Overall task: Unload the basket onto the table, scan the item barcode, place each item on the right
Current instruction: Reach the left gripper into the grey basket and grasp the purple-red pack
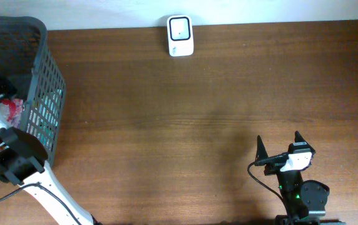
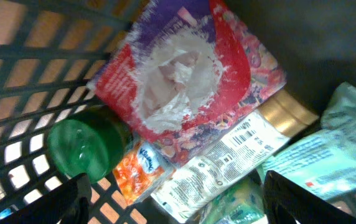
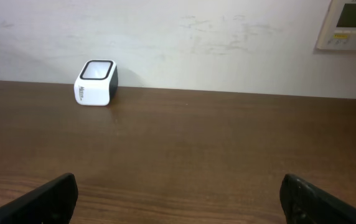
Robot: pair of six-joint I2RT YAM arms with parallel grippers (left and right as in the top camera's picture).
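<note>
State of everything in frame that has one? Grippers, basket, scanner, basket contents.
Dark grey plastic mesh basket: upright, holding several items.
White box-shaped barcode scanner: upright on the brown wooden table, nothing over it.
Red-and-purple foil pouch: lying on the pile, ungrasped.
Green-capped bottle: cap on, partly under the pouch.
Left gripper: open, empty, inside the basket.
Right gripper: open, empty, above the table.

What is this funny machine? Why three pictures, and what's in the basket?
It is a robot with two arms, each ending in a two-fingered hand. One picture looks down from above the brown table. The other two come from cameras on the wrists. At the left is a grey basket; by the far edge stands a small white scanner. The left hand is open inside the basket, above a red and purple packet, a green lid and a packet with a barcode. The right hand is open over the table, facing the scanner. Neither holds anything.
</note>
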